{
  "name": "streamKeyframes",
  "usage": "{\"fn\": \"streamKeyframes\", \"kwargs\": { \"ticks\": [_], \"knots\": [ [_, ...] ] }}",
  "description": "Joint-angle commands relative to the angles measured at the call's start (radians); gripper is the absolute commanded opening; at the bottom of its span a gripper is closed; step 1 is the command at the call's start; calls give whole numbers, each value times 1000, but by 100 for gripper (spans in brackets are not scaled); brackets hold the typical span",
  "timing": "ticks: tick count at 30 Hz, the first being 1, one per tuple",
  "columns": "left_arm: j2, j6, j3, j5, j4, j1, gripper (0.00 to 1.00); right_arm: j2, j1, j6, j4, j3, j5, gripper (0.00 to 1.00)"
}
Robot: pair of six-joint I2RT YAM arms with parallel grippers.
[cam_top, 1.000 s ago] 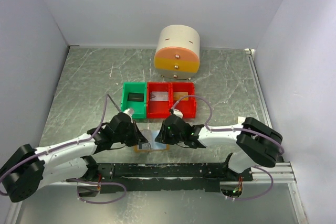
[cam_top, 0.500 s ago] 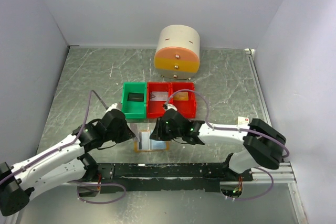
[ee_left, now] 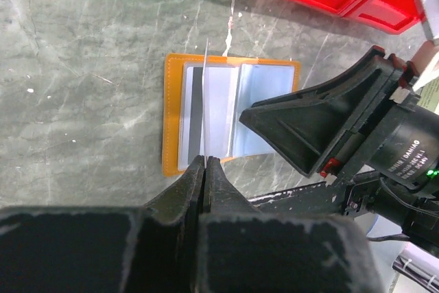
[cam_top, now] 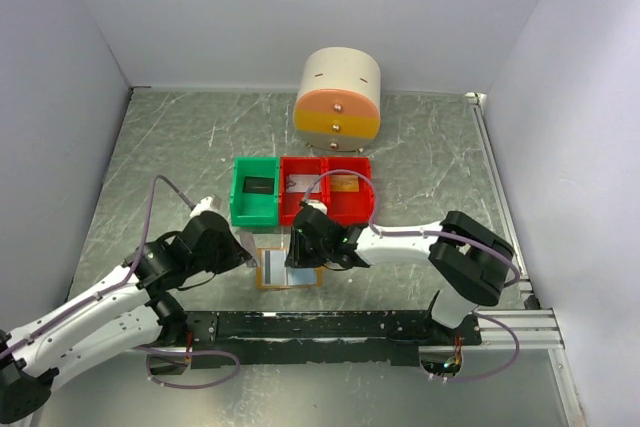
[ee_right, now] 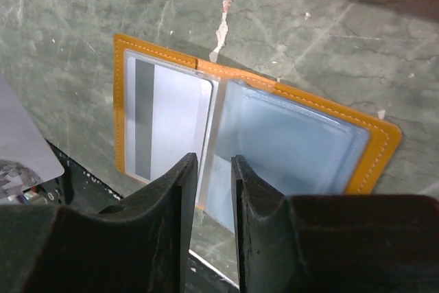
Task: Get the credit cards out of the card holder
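The left pincer (ee_left: 204, 159) is pinching a grey card (ee_left: 206, 94) edge-up above the card holder (ee_left: 226, 111). The right pincer (ee_right: 215, 162), narrowly parted, is straddling its fold.

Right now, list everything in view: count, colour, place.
card holder: 1, orange-tan, pale blue pockets; open flat, near the bins
striped card: 1, grey, dark stripe; in holder's left pocket
held card: 1, grey; pinched in left pincer
green bin: 1, green; row's left end
red bins: 2, red; beside it
drawer unit: 1, cream and orange; far side
table: 1, grey marbled
left pincer: 1, black; shut on held card
right pincer: 1, black; narrow gap, over holder's middle
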Motion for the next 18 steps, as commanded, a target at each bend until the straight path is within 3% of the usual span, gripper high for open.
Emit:
{"fn": "streamKeyframes", "kwargs": {
  "ticks": [1, 6, 12, 18],
  "knots": [
    [33, 42, -8, 53, 79, 6, 7, -68, -1, -32, -32, -24, 30, 28],
    [60, 116, 9, 123, 157, 6, 7, -230, -4, 10, 54, -129, 70, 38],
    [28, 141, -25, 208, 263, 5, 7, -462, -41, 82, 66, -290, 183, 60],
    [-11, 126, -87, 303, 417, 5, 7, -731, -64, 68, 106, -446, 346, 70]
  ]
}}
